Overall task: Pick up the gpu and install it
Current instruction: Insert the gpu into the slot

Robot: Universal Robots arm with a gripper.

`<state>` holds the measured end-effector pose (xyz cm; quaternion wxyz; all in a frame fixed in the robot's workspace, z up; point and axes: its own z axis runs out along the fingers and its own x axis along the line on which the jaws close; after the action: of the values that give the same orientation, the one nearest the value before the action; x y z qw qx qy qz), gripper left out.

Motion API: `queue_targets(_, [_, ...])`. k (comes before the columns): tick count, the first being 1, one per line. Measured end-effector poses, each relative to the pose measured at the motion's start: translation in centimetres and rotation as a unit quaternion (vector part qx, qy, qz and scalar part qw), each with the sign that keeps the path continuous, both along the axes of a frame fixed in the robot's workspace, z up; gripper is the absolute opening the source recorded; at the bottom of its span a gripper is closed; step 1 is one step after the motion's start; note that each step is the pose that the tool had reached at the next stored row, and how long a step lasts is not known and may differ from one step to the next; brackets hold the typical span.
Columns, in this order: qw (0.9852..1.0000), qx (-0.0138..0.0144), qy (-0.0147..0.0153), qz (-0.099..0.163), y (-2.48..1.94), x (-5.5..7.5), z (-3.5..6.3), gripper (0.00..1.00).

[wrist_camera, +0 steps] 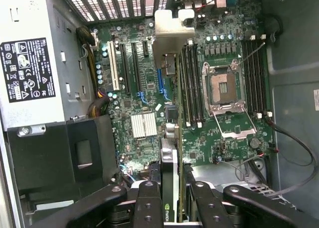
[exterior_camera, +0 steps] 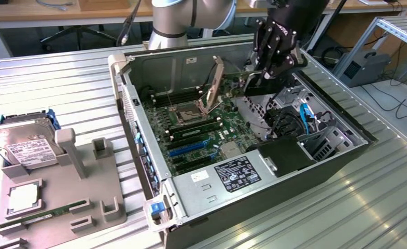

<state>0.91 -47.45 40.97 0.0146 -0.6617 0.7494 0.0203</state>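
pinching the gpu (wrist_camera: 169, 163) edge-on between the jaws, holding it above the motherboard (wrist_camera: 234, 133) inside the open case (exterior_camera: 272, 202), silver bracket (wrist_camera: 172, 36) toward the rear vents (wrist_camera: 119, 4). apparently mid-install, not yet seated; likely calling for lining up with the blue slot (wrist_camera: 160, 81) and pressing straight down.

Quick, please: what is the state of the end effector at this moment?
End effector: closed on the thin dark expansion card with silver metal bracket, held edge-on over the green motherboard.
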Motion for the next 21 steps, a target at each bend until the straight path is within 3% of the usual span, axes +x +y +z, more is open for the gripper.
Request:
queue_targets(6, [1.0000,0.0011,-0.0004,0.001,0.00,-1.1,-1.75,0.27])
queue_targets(13, [1.0000,0.0015,-0.0005,0.002,0.00,-1.3,-1.94,0.27])
queue_targets(21, [1.0000,0.0017,-0.0015,0.003,0.00,-2.0,-3.34,0.27])
